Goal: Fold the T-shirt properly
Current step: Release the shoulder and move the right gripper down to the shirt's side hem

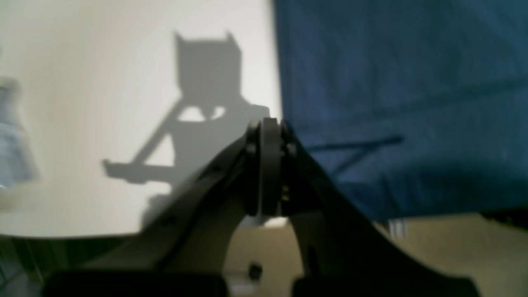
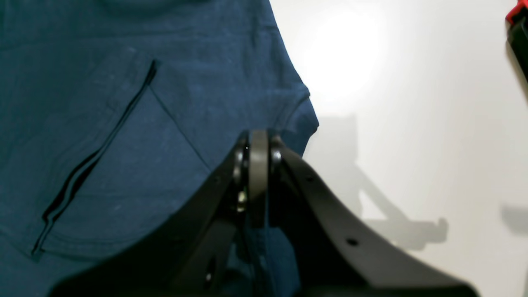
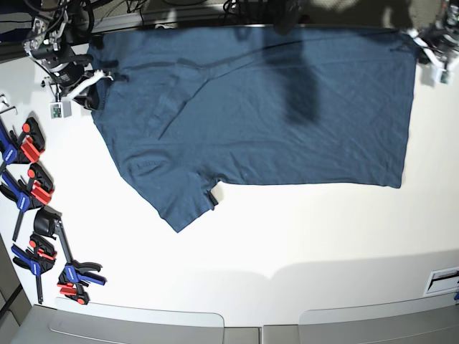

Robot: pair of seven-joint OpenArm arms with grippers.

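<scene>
The dark teal-blue T-shirt (image 3: 272, 107) lies spread flat along the far side of the white table (image 3: 287, 236), with one sleeve (image 3: 179, 201) pointing toward the front. My right gripper (image 3: 92, 77) is at the shirt's left end. In the right wrist view it (image 2: 258, 138) is shut and empty above the blue cloth (image 2: 123, 136) near a sleeve hem. My left gripper (image 3: 424, 44) is at the shirt's far right corner. In the left wrist view it (image 1: 270, 123) is shut and empty above the shirt's edge (image 1: 392, 103).
Several red, blue and black clamps (image 3: 32, 193) lie along the table's left edge, and one shows in the right wrist view (image 2: 517, 16). A small white box (image 3: 59, 110) sits by the right gripper. The table's far edge (image 1: 82, 236) runs just behind the left gripper.
</scene>
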